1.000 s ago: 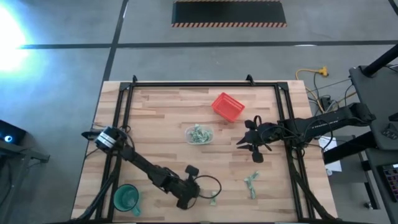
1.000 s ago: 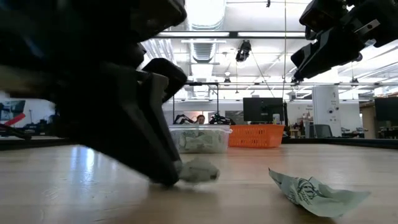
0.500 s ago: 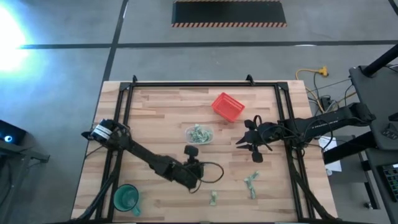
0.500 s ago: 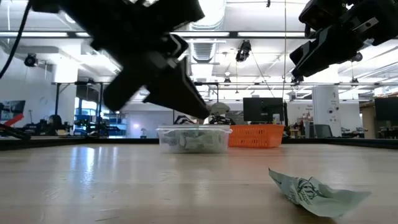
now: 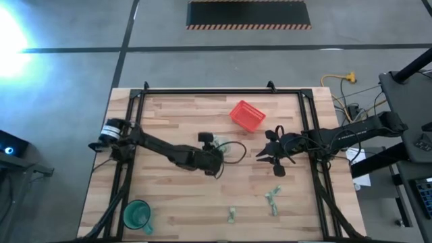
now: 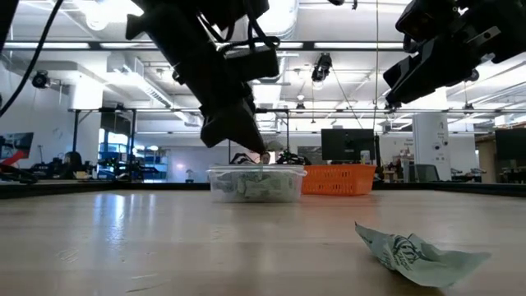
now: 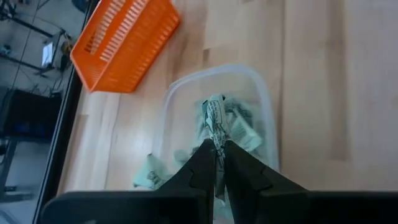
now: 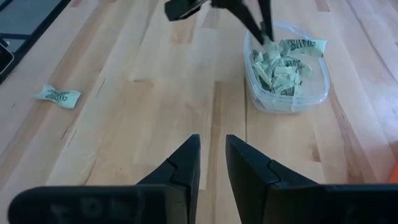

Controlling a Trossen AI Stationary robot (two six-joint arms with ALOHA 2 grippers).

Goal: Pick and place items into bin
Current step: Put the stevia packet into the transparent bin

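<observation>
The bin [image 7: 217, 124] is a small clear container mid-table with several pale green wrapped items [image 8: 283, 65] inside. My left gripper [image 7: 216, 152] hangs just above it, shut on one item [image 7: 216, 118]; the low view shows this gripper [image 6: 251, 146] over the bin [image 6: 256, 182]. In the high view the left arm [image 5: 169, 152] covers the bin. Two loose items [image 5: 231, 214] [image 5: 273, 199] lie on the wood near the table's front edge. My right gripper [image 8: 212, 163] waits open to the right of the bin, with nothing between its fingers. My left gripper pinches one wrapped item between its two fingertips [image 7: 202, 158]. The wrapper's free end [image 7: 214, 109] sticks out past the tips. The fingers slant downward from the table's left side. The item is lifted clear and hangs over the bin's opening.
A red mesh basket [image 5: 248, 115] lies at the back, right of centre. A green cup [image 5: 137, 214] stands at the near left corner. A black frame [image 5: 223, 92] runs along the table's sides and far edge. Bare wood lies between the bin and the loose items.
My left gripper has risen from the wood near the front edge and swung toward the far edge to above the bin, tipping less steeply. It has stayed shut and carried one item, lifted clear of the table. My right arm has kept still.
</observation>
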